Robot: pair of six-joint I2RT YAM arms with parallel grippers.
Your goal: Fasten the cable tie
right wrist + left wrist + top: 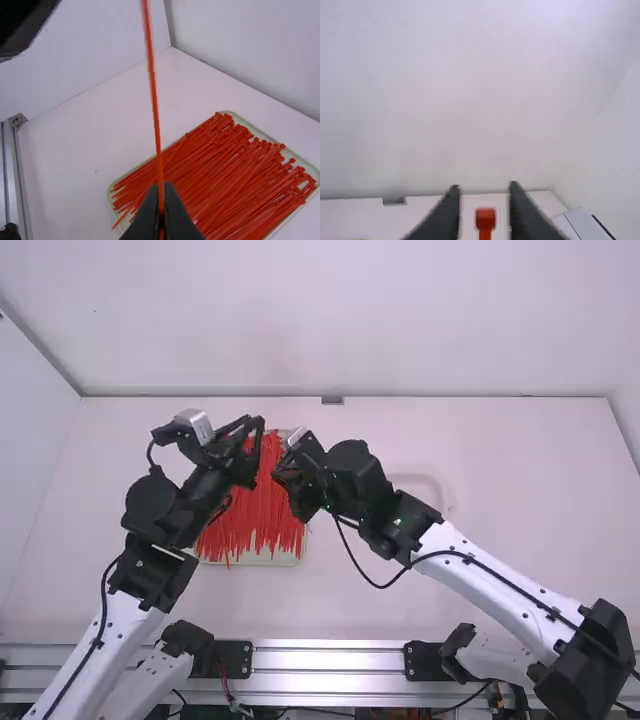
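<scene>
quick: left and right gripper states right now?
Left gripper: open, with the end of the cable tie in the gap.
Right gripper: closed, holding the cable tie.

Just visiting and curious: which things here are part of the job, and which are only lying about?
In use: one red cable tie, pinched by the right gripper; the left gripper, open around its end.
Lying about: pile of spare ties, tray.

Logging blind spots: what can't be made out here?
Right wrist view: the cable tie runs off the top edge.
Left wrist view: the tie's end inside the left pincer is blurred and cut by the bottom edge.
High view: the same tie is lost against the red pile.
</scene>
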